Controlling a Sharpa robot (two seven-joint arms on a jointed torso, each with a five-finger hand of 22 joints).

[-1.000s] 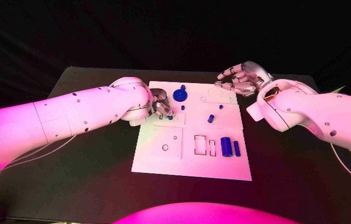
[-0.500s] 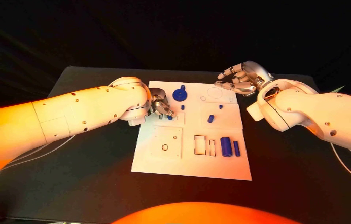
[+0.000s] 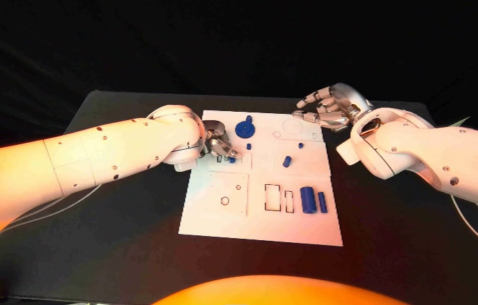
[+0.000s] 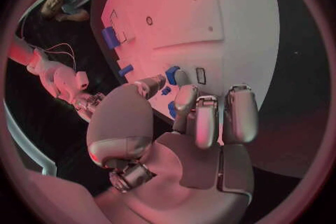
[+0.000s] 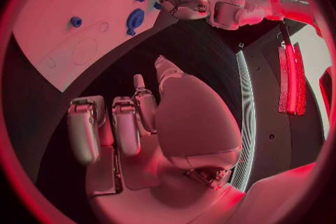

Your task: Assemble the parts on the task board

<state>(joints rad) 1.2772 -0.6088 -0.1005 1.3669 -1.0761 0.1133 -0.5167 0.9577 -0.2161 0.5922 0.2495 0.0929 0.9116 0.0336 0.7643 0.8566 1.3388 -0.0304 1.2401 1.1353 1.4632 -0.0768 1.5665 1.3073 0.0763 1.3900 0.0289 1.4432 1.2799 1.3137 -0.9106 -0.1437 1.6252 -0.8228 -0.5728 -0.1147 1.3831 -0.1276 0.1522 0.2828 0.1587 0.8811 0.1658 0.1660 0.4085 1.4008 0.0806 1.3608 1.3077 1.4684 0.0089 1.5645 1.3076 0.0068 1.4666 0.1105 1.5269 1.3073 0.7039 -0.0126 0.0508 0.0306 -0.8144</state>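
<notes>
Our left hand (image 3: 217, 146) sits at the 9 o'clock edge of the task board (image 3: 259, 225), fingers curled down onto a small blue part (image 4: 172, 74). The left wrist view shows the fingertips touching it, but we cannot tell whether it is truly pinched or only pressed. Our right hand (image 3: 327, 108) hovers at the board's 1 o'clock corner, fingers apart, holding nothing.

The parts look like small, rigid plastic pieces — light, stiff and probably a bit slick, so we judge a fingertip pinch across the short sides would suit them better than a full grasp. The large blue cylinder (image 3: 308, 199) lies toward 4 o'clock on the board with a slimmer blue bar (image 3: 322, 201) just beside it; both run their long axis from 12 to 6. The short blue peg (image 3: 287, 161) near the board's middle tilts slightly, pointing roughly toward 1 o'clock. The round blue disc (image 3: 246, 129) — with a small tab pointing to 12 — sits near the 11 o'clock part of the board.
</notes>
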